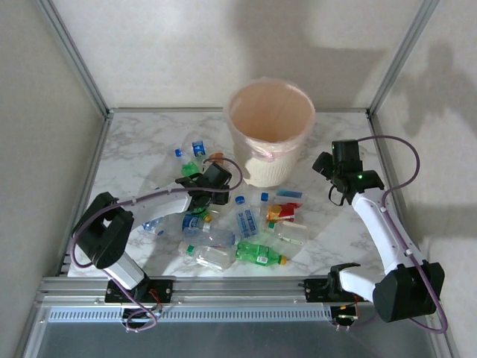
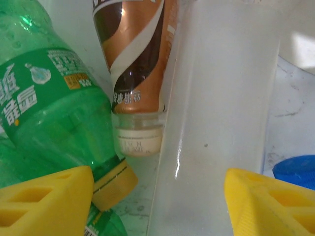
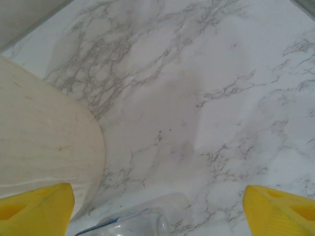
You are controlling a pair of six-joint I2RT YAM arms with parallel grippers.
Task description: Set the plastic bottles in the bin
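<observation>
The cream bin [image 1: 270,130] with its pinkish liner stands at the back middle of the table. Several plastic bottles [image 1: 246,224] lie scattered in front of it and to its left. My left gripper [image 1: 203,194] is down among them. Its yellow fingers [image 2: 47,201] straddle a clear bottle [image 2: 216,123], and the left one rests against a green bottle's yellow cap [image 2: 115,184]. A brown-orange bottle [image 2: 135,54] lies just beyond. My right gripper [image 1: 337,186] hangs open right of the bin, over bare marble, with a clear bottle [image 3: 138,226] under it.
The bin's wall [image 3: 44,147] is close on the right gripper's left. A blue cap [image 2: 298,172] lies right of the left gripper. Metal frame posts [image 1: 74,56] and wall panels close in the marble table [image 1: 134,142] on three sides.
</observation>
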